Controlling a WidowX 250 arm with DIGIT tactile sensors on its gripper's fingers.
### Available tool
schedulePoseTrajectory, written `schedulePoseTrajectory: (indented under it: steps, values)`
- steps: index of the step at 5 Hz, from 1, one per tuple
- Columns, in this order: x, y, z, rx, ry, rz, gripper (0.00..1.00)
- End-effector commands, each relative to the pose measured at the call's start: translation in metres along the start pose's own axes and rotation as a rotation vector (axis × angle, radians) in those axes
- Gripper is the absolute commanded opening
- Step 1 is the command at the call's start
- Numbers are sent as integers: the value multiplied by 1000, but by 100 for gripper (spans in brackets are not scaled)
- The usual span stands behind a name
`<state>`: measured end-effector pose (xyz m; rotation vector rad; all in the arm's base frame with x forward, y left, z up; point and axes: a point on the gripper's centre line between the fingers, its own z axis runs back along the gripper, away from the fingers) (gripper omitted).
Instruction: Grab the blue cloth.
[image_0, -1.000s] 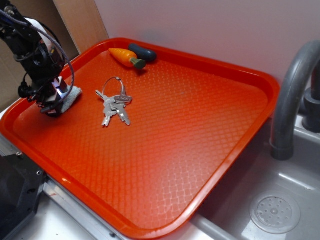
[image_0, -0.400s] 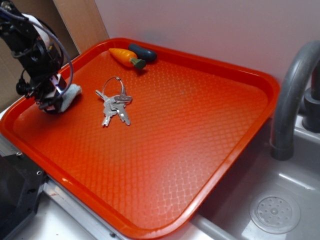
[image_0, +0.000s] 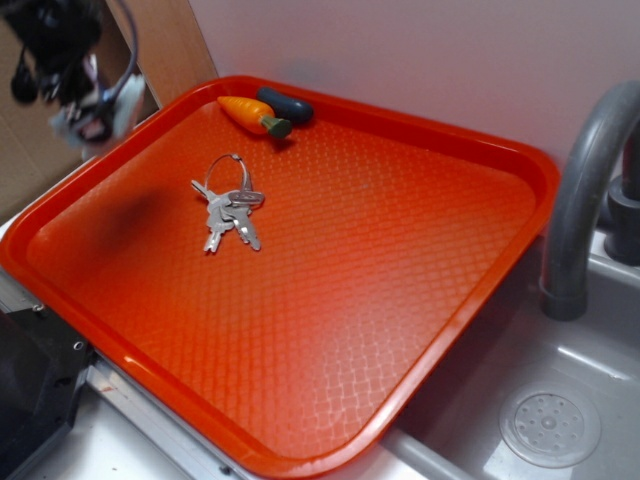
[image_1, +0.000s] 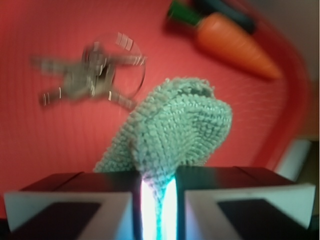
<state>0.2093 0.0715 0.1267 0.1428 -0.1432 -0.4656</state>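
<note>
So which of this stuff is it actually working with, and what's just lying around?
In use:
- cloth, pinched in the hand, lifted off the tray

Lying about:
- keys
- toy carrot
- dark blue toy
- tap

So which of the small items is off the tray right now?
The blue cloth: it hangs pinched in the gripper above the tray's left corner. The keys, carrot and dark blue toy all lie on the tray.
</note>
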Motion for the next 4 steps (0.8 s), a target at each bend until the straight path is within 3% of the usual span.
schedulePoseTrajectory:
  steps: [1, 3, 4]
  values:
    - [39, -1, 117, 48, 58, 478, 0]
    - [57, -27, 132, -64, 8, 403, 0]
    - [48, -26, 118, -132, 8, 480, 0]
